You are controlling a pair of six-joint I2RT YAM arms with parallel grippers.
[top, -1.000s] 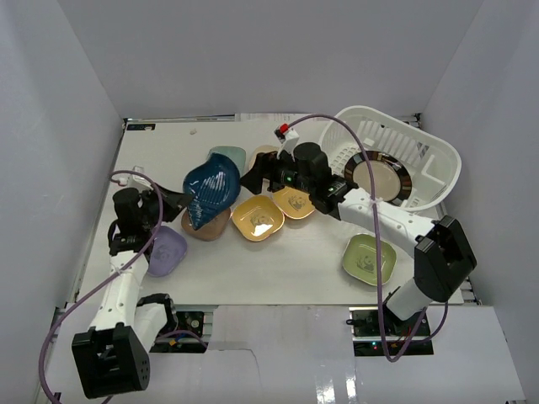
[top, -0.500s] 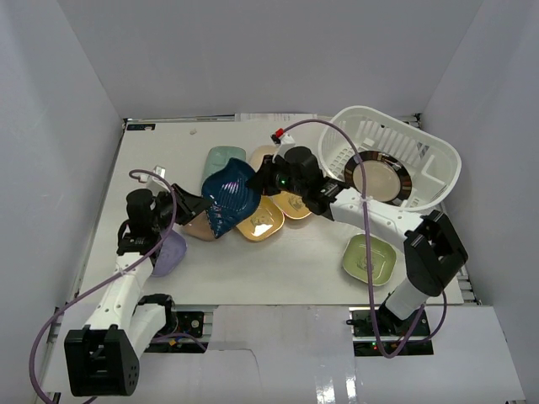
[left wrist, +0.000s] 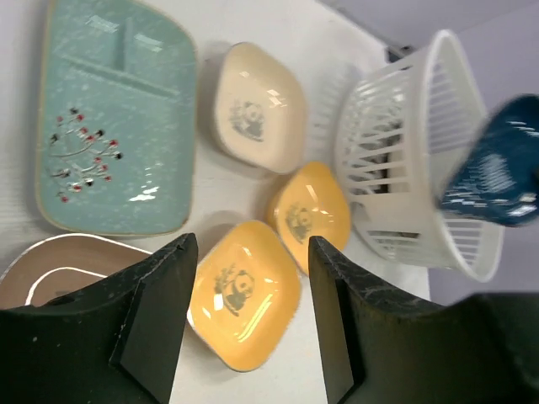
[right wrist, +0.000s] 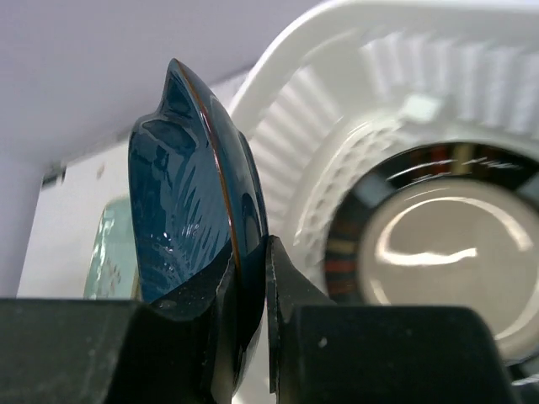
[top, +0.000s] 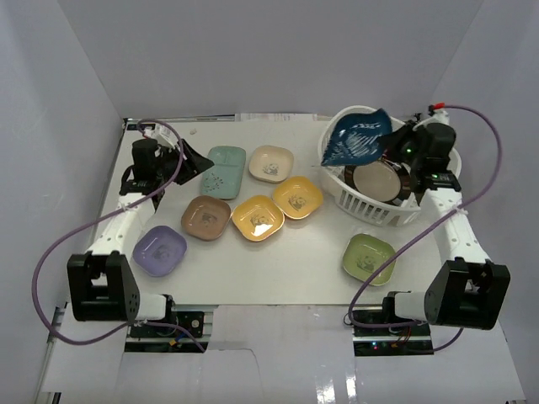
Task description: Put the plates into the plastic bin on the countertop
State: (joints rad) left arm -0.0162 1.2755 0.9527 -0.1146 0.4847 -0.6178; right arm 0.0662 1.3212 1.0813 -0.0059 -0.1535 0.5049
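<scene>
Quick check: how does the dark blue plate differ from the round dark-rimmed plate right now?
The dark blue plate is pointed and ribbed; the round dark-rimmed plate is a plain circle with a tan centre. The blue one is pinched at its rim in the right claw, tilted over the edge of the plastic bin; the round one rests inside the bin. Both look glossy.

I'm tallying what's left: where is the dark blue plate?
Top view, upper right: the dark blue plate is pinched in the right gripper above the left rim of the plastic bin.
</scene>
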